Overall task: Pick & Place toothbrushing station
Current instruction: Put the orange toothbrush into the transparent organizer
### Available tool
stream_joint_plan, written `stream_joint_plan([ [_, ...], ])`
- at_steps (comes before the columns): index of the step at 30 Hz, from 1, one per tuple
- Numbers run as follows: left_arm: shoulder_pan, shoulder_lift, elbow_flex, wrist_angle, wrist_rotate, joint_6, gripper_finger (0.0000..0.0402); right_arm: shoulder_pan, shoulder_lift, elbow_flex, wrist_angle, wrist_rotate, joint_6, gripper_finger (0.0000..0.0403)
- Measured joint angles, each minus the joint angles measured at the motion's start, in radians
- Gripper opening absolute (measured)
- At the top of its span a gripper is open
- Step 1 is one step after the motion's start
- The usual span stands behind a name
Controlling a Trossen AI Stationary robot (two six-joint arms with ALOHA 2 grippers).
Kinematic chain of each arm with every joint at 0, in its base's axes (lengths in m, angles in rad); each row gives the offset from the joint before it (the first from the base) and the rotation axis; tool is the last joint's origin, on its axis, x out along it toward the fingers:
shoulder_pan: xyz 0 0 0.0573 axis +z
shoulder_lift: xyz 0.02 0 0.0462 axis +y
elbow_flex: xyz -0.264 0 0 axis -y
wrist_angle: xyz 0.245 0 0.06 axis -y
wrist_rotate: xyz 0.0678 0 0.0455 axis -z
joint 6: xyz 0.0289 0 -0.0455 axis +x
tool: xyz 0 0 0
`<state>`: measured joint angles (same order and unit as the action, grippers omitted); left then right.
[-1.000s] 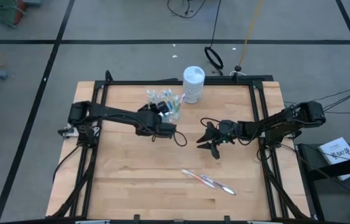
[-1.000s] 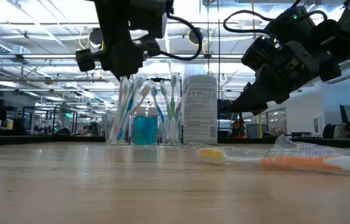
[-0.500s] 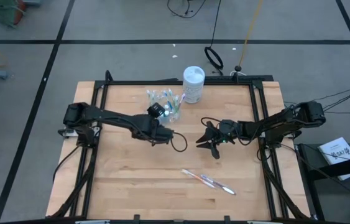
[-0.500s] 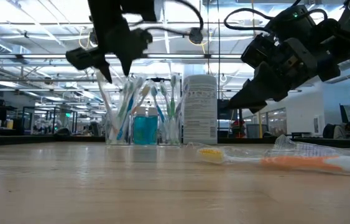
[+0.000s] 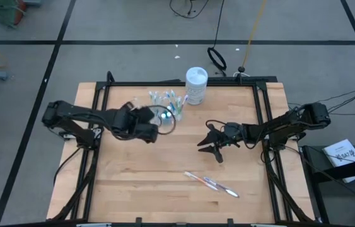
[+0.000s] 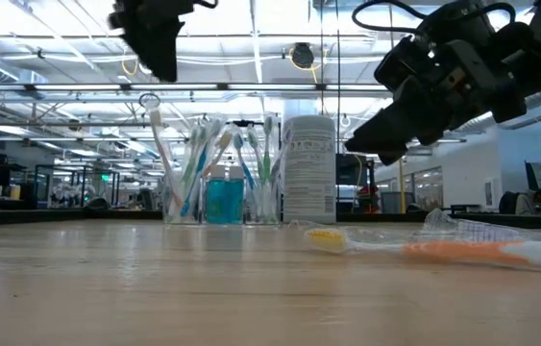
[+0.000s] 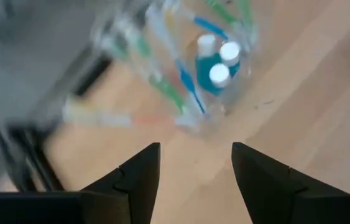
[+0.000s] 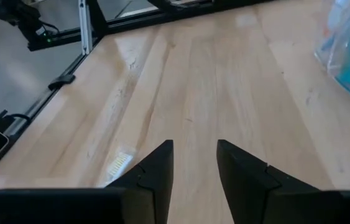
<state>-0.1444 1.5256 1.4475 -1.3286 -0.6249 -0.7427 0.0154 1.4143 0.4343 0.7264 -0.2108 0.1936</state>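
The clear cup (image 5: 168, 104) stands on its base at the table's far middle. It holds several pastel toothbrushes and teal tubes and also shows in the low view (image 6: 222, 187) and the left wrist view (image 7: 209, 68). My left gripper (image 5: 155, 130) is open and empty. It is high above the table, near the cup and a little to its left (image 6: 155, 38) (image 7: 196, 149). My right gripper (image 5: 207, 149) is open and empty, above the table's middle right (image 6: 366, 144) (image 8: 194, 146). Two wrapped toothbrushes lie flat on the table (image 6: 424, 248).
A tall white canister (image 5: 196, 85) stands just right of the cup (image 6: 308, 168). The table's black frame rails (image 5: 262, 107) run along its sides and far edge. One wrapped toothbrush's bristle end (image 8: 119, 163) lies on bare wood in front of my right gripper.
My left gripper has risen and drawn back from over the cup toward the table's left edge, and its arm has folded back. A white-handled toothbrush now leans out of the cup's left side, where the gripper stood half a second ago.
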Motion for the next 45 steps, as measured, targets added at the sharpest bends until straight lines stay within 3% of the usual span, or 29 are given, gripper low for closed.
stream_joint_plan([
  [3,-0.016,-0.018,0.0,-0.063,-0.009,-0.2,0.0197,0.0,0.0,0.0,-0.008,0.0,0.028,0.0117],
  [7,-0.079,-0.024,-0.014,-0.135,-0.217,-0.43,0.0182,0.0,0.0,0.0,-0.013,0.0,0.034,0.0115],
  [10,-0.102,-0.024,-0.063,-0.14,-0.24,-0.588,0.0168,0.0,0.0,0.0,-0.013,0.0,0.043,0.0114],
  [14,-0.112,-0.02,-0.199,-0.005,-0.311,-0.763,0.0149,0.0,0.0,0.0,-0.027,-0.001,0.115,0.0114],
  [21,-0.029,-0.017,-0.41,0.199,-0.358,-0.936,0.0131,0.0,0.0,0.0,-0.029,-0.001,0.161,0.0114],
  [25,0.017,-0.018,-0.44,0.259,-0.381,-0.925,0.0131,0.0,0.0,0.0,-0.029,-0.001,0.153,0.0114],
  [32,0.075,-0.019,-0.44,0.397,-0.402,-0.776,0.0131,0.0,0.0,0.0,-0.028,-0.001,0.11,0.0114],
  [39,0.173,-0.019,-0.44,0.418,-0.349,-0.737,0.0131,0.0,0.0,0.0,-0.028,-0.001,0.109,0.0114],
  [45,0.217,-0.019,-0.44,0.522,-0.328,-0.581,0.0117,0.0,0.0,0.0,-0.028,-0.001,0.109,0.0114],
])
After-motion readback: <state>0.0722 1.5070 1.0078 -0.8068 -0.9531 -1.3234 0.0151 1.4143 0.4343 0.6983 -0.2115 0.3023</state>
